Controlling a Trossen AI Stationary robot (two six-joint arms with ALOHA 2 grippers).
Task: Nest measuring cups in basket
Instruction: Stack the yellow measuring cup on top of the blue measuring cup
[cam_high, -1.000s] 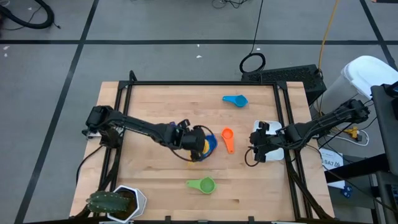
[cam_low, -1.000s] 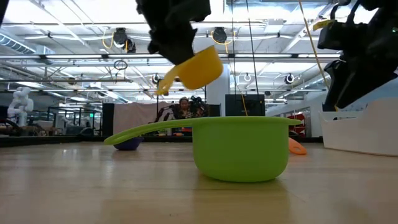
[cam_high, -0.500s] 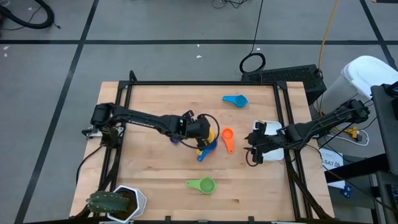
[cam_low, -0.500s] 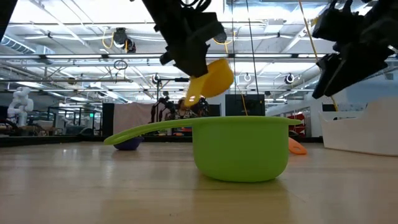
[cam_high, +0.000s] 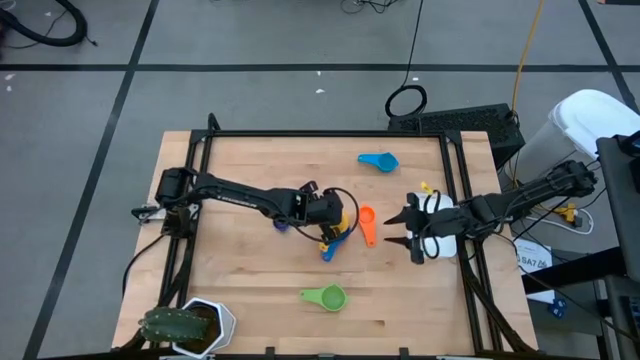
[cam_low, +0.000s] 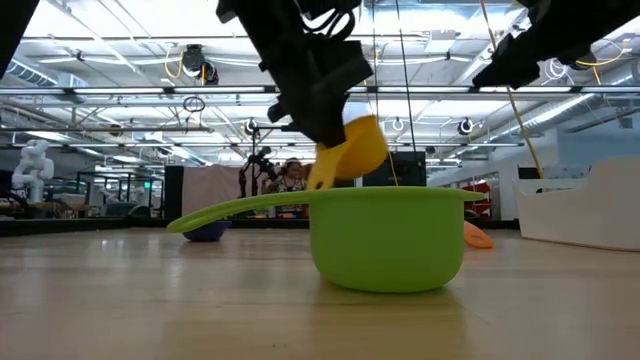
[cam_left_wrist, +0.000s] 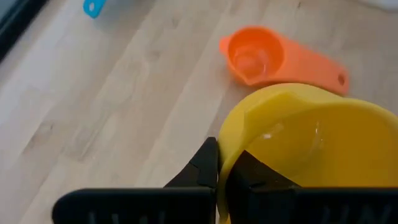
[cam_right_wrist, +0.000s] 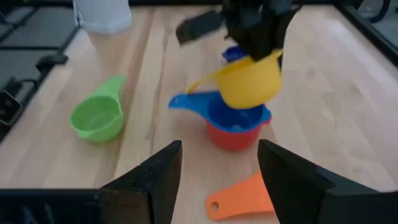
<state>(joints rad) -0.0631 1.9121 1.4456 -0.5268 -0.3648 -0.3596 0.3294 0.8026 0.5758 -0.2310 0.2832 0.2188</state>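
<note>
**Yellow cup hangs over the blue-and-red stack**

The yellow cup (cam_right_wrist: 252, 79), light stiff plastic, looks easy to lift but slick; its thin rim is where the left tool (cam_high: 330, 212) has it clenched, just above a blue cup (cam_right_wrist: 233, 115) nested in a red cup (cam_right_wrist: 231, 138) mid-desk. The orange cup (cam_high: 366, 223) lies just beside them, the green cup (cam_high: 328, 297) nearer the front, another blue cup (cam_high: 379, 160) farther back. The right tool (cam_high: 410, 229) hovers with fingers spread and empty by the white basket (cam_high: 441, 244) at the right edge. The desk (cam_high: 250, 170) is bare pale wood; beyond it stretches a bright, open workshop hall.
</note>
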